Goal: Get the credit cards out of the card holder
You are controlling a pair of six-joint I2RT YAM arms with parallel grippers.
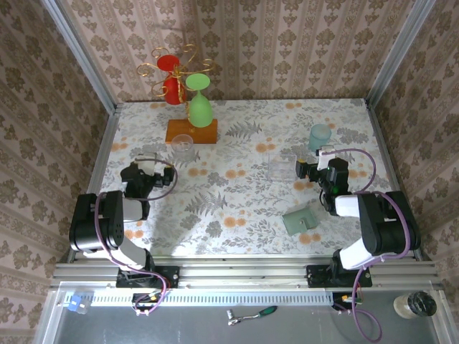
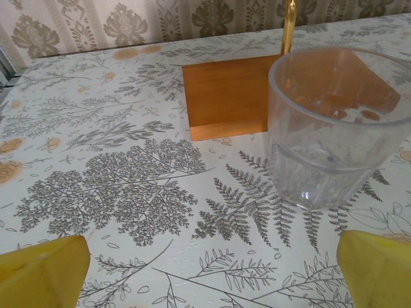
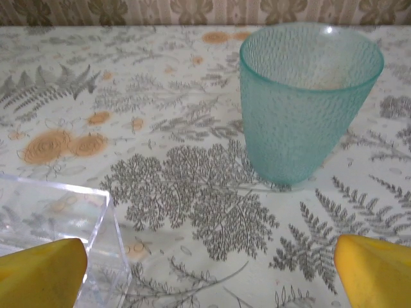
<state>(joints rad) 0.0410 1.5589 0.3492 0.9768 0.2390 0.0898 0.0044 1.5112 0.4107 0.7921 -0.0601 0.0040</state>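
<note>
The pale sage-green card holder lies flat on the tablecloth in the lower right of the overhead picture, a thin, folded, book-like piece set askew. It is near the right arm's elbow and apart from both grippers. Its contents cannot be made out.

Right of centre stands a small clear plastic tray, square-walled. Its near corner shows at the lower left of the right wrist view and nothing can be seen inside. Beyond it, further up the frame, is a teal cup of pebbled translucent plastic, tapering to its base, upright and empty. The right gripper faces this cup with its yellow fingertips wide apart, holding nothing.

In the left wrist view a clear, thick-walled glass tumbler stands upright and empty at the right of the frame. It sits just in front of a flat orange-brown wooden block from which a thin gold rod rises. From above, that rod carries a gold wire rack with a red wine glass and a frosted green wine glass hanging bowl-down. The left gripper has its jaws spread and holds nothing.
</note>
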